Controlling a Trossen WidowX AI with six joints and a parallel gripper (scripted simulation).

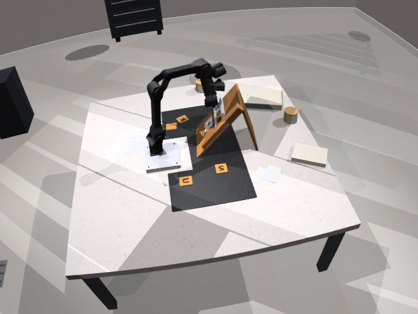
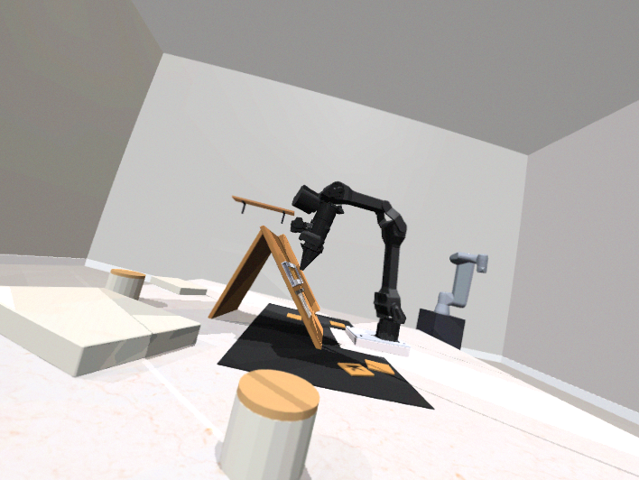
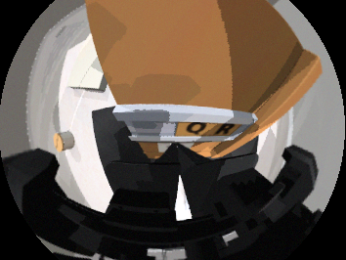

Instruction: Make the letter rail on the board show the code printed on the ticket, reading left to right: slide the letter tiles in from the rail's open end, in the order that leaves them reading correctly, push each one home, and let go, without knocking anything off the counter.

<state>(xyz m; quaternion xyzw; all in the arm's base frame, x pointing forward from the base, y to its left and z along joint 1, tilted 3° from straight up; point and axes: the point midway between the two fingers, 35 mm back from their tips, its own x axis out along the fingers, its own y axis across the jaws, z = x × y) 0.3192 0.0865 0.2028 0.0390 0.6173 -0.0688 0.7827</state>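
Observation:
My gripper (image 1: 214, 125) (image 2: 302, 268) (image 3: 174, 146) is shut and empty, its tips close to the sloping orange board (image 1: 234, 94) (image 3: 161, 54), just below the rail in the wrist view. The silver letter rail (image 2: 287, 267) (image 3: 186, 110) holds a Q tile (image 3: 194, 128) and an R tile (image 3: 224, 129), side by side at the right; the left part shows no tile. The ticket (image 1: 208, 123) is partly hidden by the fingers; its code is unreadable. A U tile (image 1: 185, 180), an S-like tile (image 1: 221, 167), an X-like tile (image 1: 182, 118) (image 2: 355, 369) and another tile (image 1: 171, 126) (image 2: 379, 366) lie on the mat.
The board's rear leg (image 1: 249, 124) stands behind it. Cans with orange lids (image 1: 290, 115) (image 2: 276, 412) (image 3: 64, 141) and pale blocks (image 1: 309, 154) (image 2: 93, 319) stand around the board. A thin pale sheet (image 1: 271, 174) lies beside the black mat (image 1: 209, 195).

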